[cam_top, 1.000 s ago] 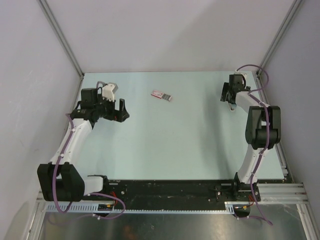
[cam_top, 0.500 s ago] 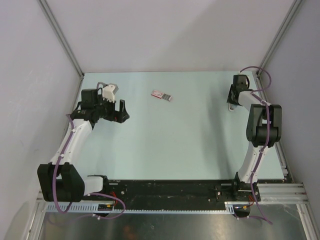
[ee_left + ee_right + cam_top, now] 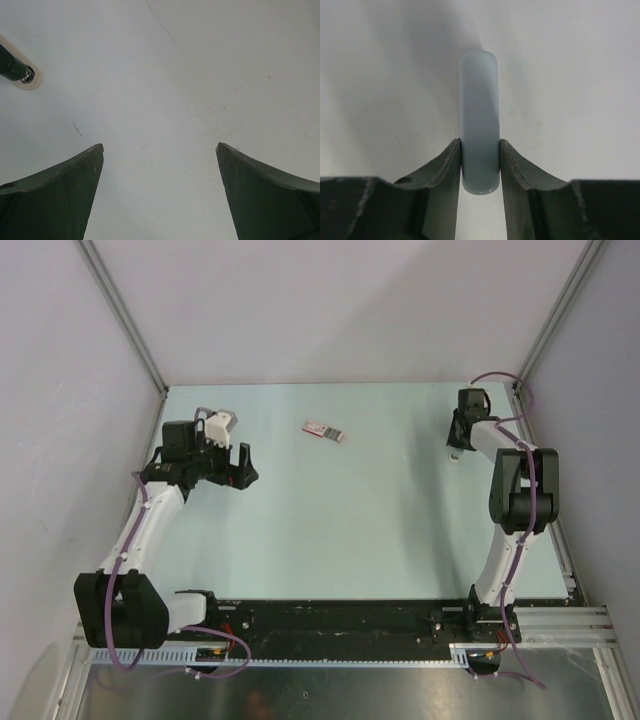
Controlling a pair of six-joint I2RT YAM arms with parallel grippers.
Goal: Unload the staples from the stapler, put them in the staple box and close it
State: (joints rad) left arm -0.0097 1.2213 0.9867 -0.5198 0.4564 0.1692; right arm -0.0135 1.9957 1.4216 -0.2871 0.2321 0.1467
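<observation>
Gripping the stapler (image 3: pixel 479 100) with the right jaws, at the upper right of the overhead view, near the upper right corner of the counter (image 3: pixel 330 530). Seen from the right wrist as a pale blue-grey bar with rounded ends, standing up the middle of the frame, pinched at its lower end between both right fingers (image 3: pixel 445 170), each pressed flat to a side. Cannot tell whether lifted or resting on the counter. Holding the left jaws spread wide at the upper left of the overhead view, left fingers (image 3: pixel 60 195) framing a plain pale surface. Well apart from both, in the upper middle, lying flat: a small pinkish packet (image 3: pixel 324 430).
</observation>
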